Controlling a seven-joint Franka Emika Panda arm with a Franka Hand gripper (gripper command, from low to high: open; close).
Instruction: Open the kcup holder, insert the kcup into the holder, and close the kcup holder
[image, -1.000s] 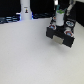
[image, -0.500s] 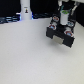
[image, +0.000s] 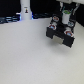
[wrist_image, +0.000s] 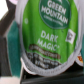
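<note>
Lowering the kcup (wrist_image: 46, 37) squarely into a round slot of the kcup holder (image: 61, 33), keeping the green Dark Magic lid level and letting go only once seated. Pod filling the wrist view, just above black plastic, apparently carried by the gripper (image: 66, 19), though finger spread impossible to tell. Holder at the exterior view's upper right on a pale bare table (image: 30, 57); white post (image: 25, 8) well apart; dark backdrop behind
</note>
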